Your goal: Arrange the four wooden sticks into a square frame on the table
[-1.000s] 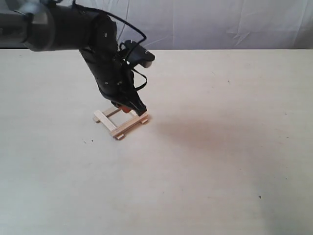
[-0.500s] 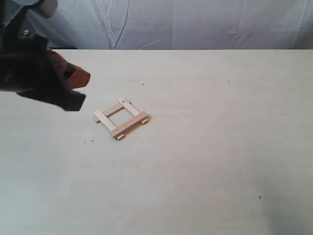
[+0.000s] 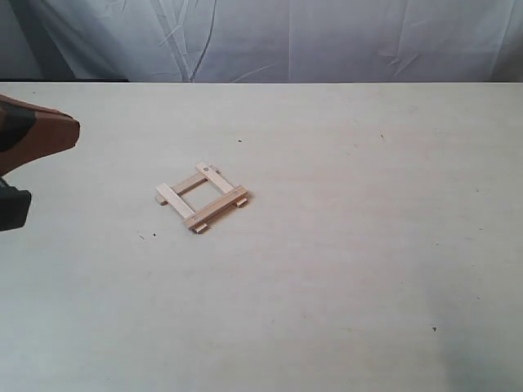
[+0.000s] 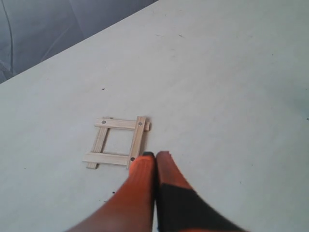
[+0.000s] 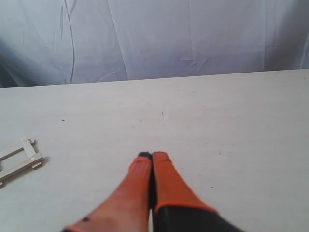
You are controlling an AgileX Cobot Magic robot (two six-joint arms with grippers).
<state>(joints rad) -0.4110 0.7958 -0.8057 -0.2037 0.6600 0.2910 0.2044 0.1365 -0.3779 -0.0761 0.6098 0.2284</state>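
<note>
Withdrawing leftward from the square frame (image 3: 202, 198), left gripper (image 4: 155, 154), pressed together, empty.

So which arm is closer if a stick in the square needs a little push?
Probably left. The left gripper, shut, has the whole square just ahead in its camera. The right gripper, also shut, sees only a corner of it, far off to one side.

Wrinkled white cloth backdrop (image 3: 327, 41) hangs across the rear; light soft, even.
</note>
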